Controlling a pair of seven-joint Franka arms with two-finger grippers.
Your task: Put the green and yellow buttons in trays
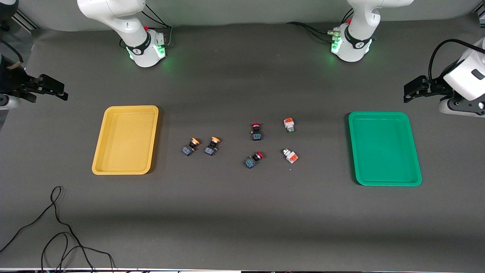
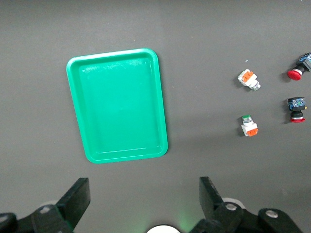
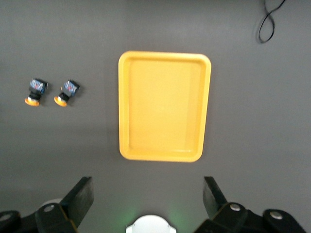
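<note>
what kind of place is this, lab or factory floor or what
Most likely a robotics lab bench set up for a sorting test. Two arms are bolted to a dark matted table, an empty yellow tray and green tray sit at either end, and loose cable trails across the mat.

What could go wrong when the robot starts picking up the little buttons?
1. The red buttons lie right between the yellow buttons and green buttons, so a gripper might grab one by mistake.
2. The two yellow buttons lie close together; open fingers reaching for one may bump the other.
</note>
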